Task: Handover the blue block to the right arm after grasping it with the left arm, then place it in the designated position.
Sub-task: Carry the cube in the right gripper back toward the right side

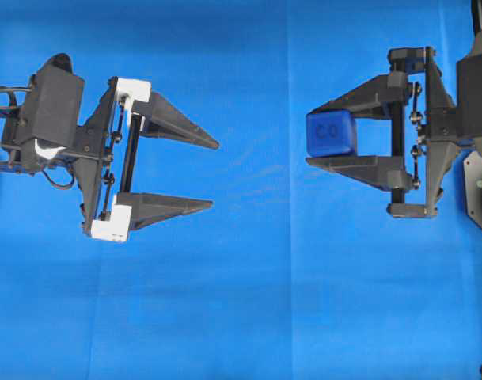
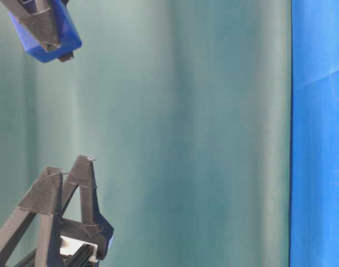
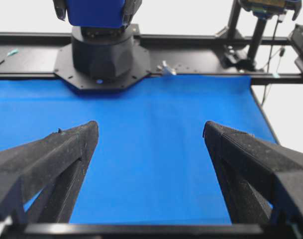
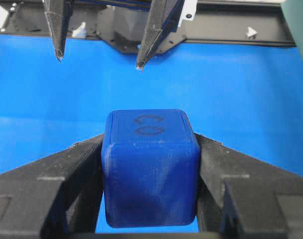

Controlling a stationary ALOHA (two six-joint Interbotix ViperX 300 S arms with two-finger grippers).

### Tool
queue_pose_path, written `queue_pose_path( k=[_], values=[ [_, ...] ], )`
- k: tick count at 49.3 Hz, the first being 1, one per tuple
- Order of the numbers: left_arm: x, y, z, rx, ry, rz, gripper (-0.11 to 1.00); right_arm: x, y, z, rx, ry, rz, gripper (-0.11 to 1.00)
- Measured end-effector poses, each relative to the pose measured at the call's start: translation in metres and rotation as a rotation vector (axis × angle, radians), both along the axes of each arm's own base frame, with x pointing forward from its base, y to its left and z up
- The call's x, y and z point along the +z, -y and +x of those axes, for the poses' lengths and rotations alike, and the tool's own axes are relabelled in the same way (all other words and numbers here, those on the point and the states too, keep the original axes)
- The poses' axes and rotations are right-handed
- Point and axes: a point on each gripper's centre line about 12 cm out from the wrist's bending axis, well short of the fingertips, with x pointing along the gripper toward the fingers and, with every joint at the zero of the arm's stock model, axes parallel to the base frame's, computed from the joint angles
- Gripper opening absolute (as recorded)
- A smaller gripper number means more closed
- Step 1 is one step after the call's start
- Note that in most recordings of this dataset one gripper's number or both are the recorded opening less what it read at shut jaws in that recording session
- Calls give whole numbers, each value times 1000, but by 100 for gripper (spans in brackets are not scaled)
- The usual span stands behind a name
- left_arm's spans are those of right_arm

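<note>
The blue block (image 1: 332, 132), a dark-blue cube with "C0" on its upper face, is clamped between the fingers of my right gripper (image 1: 310, 136), held above the cloth. The right wrist view shows the blue block (image 4: 150, 169) filling the gap between both black fingers of the right gripper (image 4: 150, 142). My left gripper (image 1: 214, 175), with white brackets, stands open and holds nothing, its tips pointing at the block across a gap. In the left wrist view the left gripper (image 3: 150, 127) has only cloth between its fingers, and the block (image 3: 96, 12) shows at the top edge.
A bright blue cloth (image 1: 248, 301) covers the table. A black frame rail (image 3: 201, 50) and the right arm's base (image 3: 104, 55) stand at its far edge. At table level a green backdrop (image 2: 186, 133) fills the view, with the block (image 2: 47, 33) at the top left.
</note>
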Motion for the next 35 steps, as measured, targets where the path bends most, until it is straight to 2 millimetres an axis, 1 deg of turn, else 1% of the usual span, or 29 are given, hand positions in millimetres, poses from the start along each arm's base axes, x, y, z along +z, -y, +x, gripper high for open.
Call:
queue_pose_path(
  k=[10,25,35],
  values=[
    [0,0,0,0,0,-2,92,-6,0,-3,-34,-56,15,41],
    [0,0,0,0,0,0,92,-28,-2,-16,-137,-252,57,41],
    [1,1,0,-1,1,-2,92,-34,-6,-22,-155,-315,56,41]
  ],
)
